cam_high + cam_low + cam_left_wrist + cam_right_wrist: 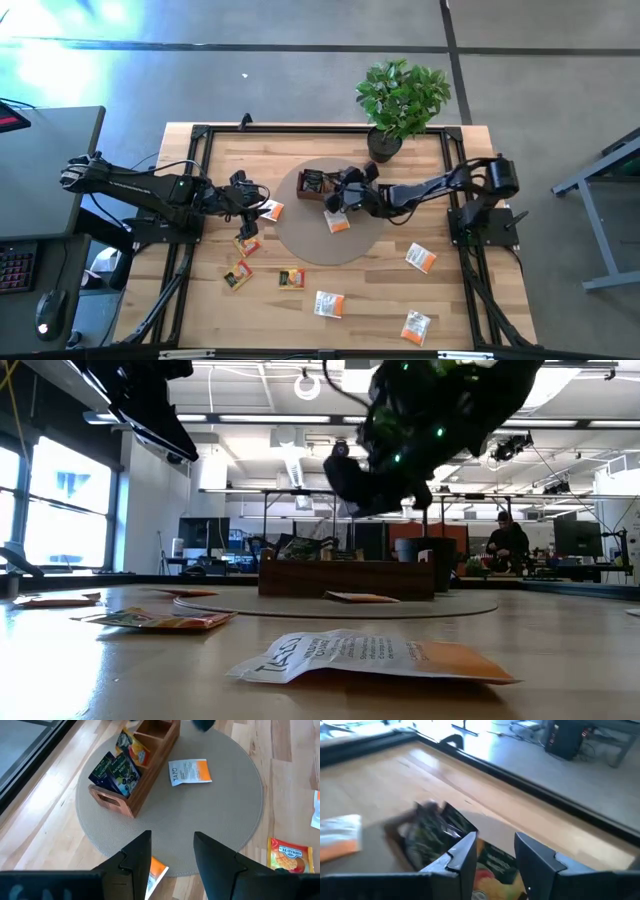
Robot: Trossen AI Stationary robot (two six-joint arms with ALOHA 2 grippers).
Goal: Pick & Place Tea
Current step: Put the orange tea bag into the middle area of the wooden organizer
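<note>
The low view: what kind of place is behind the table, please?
Probably a robotics lab or workshop: an open hall with ceiling lights, work benches carrying monitors, and a person sitting at a desk far behind the wooden tray.

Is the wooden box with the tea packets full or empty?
Partly full. The wooden box holds dark packets standing at one end and a yellow-orange one in the next slot; the far slot looks empty.

A robotics lab: rows of ceiling lights (pixel 300 435), benches with monitors (pixel 575 540), a person (pixel 507 542) working.
</note>
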